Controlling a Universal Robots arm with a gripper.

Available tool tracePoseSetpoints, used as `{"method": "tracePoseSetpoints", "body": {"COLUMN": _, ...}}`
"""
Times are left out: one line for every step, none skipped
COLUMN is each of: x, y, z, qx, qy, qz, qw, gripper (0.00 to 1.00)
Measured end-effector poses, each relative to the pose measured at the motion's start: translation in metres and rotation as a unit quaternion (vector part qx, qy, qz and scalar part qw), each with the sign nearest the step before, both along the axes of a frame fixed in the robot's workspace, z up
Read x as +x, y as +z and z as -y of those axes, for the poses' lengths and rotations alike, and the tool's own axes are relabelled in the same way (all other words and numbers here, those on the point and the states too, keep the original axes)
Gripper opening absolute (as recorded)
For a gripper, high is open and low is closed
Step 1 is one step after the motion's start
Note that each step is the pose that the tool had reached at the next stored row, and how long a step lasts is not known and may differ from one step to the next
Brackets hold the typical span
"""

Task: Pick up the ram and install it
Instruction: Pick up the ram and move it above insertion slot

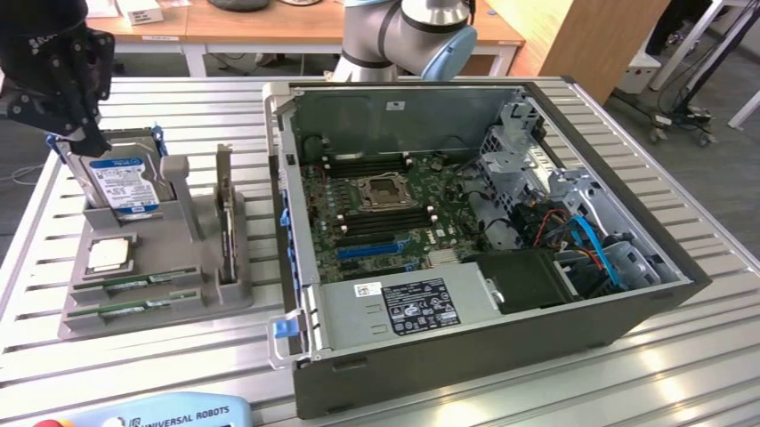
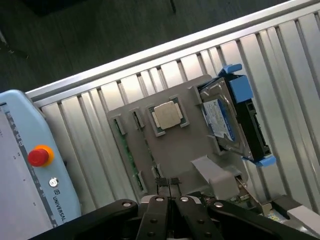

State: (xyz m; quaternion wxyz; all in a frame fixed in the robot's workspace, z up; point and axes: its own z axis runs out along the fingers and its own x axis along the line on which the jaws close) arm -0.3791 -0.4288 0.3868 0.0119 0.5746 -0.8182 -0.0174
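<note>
End effector (image 1: 84, 133) hovers above the grey fixture (image 1: 220, 298) on the slatted surface (image 1: 499, 391), fingers pressed together and empty, over the fixture's middle. Two ram sticks (image 1: 149, 283) lie in slots at the fixture's end opposite the hard drive, beside the silver processor (image 1: 107, 255). A clean pick likely means opening the fingers before descent, centring across one stick's long edges and coming straight down, so that neither the neighbouring stick nor the slot walls get nudged.
</note>
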Motion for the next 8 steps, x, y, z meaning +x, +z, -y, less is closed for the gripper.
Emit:
{"method": "tracePoseSetpoints", "body": {"x": 0.0, "y": -0.0001, "z": 0.0, "qx": 0.0, "qy": 0.009, "qz": 0.0, "qw": 1.0, "gripper": 0.1}}
{"method": "tracePoseSetpoints", "body": {"x": 0.0, "y": -0.0003, "z": 0.0, "qx": 0.0, "qy": 0.018, "qz": 0.0, "qw": 0.9998, "gripper": 0.1}}
{"method": "tracePoseSetpoints", "body": {"x": 0.0, "y": -0.0004, "z": 0.0, "qx": 0.0, "qy": 0.027, "qz": 0.0, "qw": 0.9996, "gripper": 0.1}}
{"method": "tracePoseSetpoints", "body": {"x": 0.0, "y": -0.0005, "z": 0.0, "qx": -0.0001, "qy": 0.037, "qz": 0.0, "qw": 0.9993, "gripper": 0.1}}
{"method": "tracePoseSetpoints", "body": {"x": 0.0, "y": -0.0006, "z": 0.0, "qx": -0.0001, "qy": 0.046, "qz": 0.0, "qw": 0.999, "gripper": 0.1}}
{"method": "tracePoseSetpoints", "body": {"x": 0.0, "y": -0.0007, "z": 0.0, "qx": -0.0001, "qy": 0.055, "qz": 0.0, "qw": 0.9985, "gripper": 0.1}}
{"method": "tracePoseSetpoints", "body": {"x": 0.0, "y": -0.0008, "z": 0.0, "qx": -0.0002, "qy": 0.064, "qz": 0.0, "qw": 0.998, "gripper": 0.1}}
{"method": "tracePoseSetpoints", "body": {"x": 0.0, "y": -0.001, "z": 0.0, "qx": -0.0002, "qy": 0.073, "qz": 0.0, "qw": 0.9974, "gripper": 0.1}}
